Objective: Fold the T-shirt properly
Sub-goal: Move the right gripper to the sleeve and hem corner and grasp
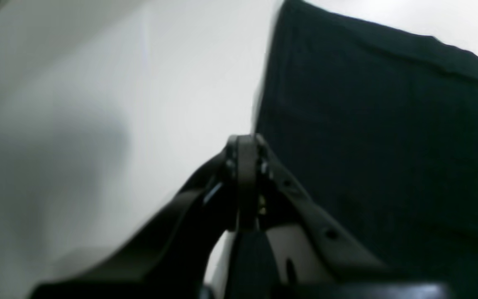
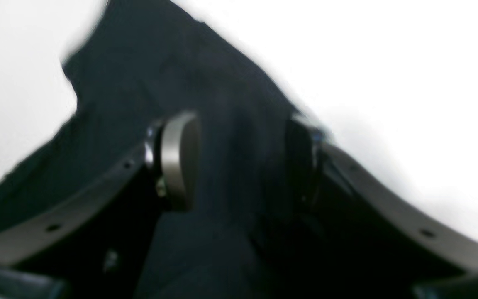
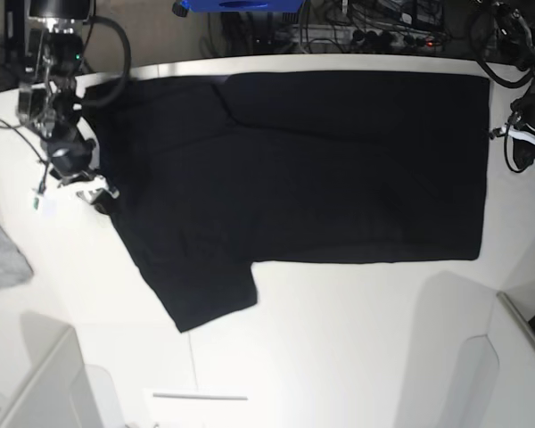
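The black T-shirt [image 3: 321,169] lies spread flat on the white table [image 3: 339,339], one sleeve pointing toward the front left; no print shows. In the base view my right gripper [image 3: 102,192] is at the shirt's left edge. Its wrist view shows that gripper [image 2: 239,162] open, with a fold of the T-shirt [image 2: 230,137] running between the two pads. My left gripper [image 3: 504,134] sits at the shirt's right edge. In its wrist view the left gripper [image 1: 245,141] is shut, tips together right beside the edge of the T-shirt [image 1: 388,145]. No cloth is pinched.
A small grey cloth [image 3: 0,259] lies at the table's left edge. White bins stand at the front left [image 3: 36,383] and front right [image 3: 517,357]. A thin rod [image 3: 201,397] lies near the front edge. Cables [image 3: 383,27] crowd the back.
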`<state>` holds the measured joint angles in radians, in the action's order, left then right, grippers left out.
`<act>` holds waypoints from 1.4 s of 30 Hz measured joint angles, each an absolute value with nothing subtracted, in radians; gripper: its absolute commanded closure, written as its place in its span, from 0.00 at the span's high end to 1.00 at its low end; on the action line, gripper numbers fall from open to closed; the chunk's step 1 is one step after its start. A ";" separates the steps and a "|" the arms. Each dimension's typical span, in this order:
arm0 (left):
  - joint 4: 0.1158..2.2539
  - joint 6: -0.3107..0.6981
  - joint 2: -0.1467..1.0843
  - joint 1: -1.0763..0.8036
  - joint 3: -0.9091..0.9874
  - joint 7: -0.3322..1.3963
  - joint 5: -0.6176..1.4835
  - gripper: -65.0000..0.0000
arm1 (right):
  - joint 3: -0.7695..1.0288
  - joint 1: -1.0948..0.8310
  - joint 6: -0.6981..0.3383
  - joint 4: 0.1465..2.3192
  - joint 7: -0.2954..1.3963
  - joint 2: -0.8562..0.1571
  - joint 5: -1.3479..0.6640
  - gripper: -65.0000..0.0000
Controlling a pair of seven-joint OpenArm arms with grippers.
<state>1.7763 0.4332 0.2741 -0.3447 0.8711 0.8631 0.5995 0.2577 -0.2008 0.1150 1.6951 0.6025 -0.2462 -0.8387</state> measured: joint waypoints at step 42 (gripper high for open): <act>1.418 0.426 0.496 -0.071 0.569 0.859 0.572 0.00 | 0.255 0.764 -0.202 0.321 0.384 -0.189 -0.359 0.67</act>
<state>1.4181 0.4259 0.4961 -0.0708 0.5694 0.8585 0.5724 0.2554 0.7635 -0.2024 0.3206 0.3843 -0.1894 -0.3588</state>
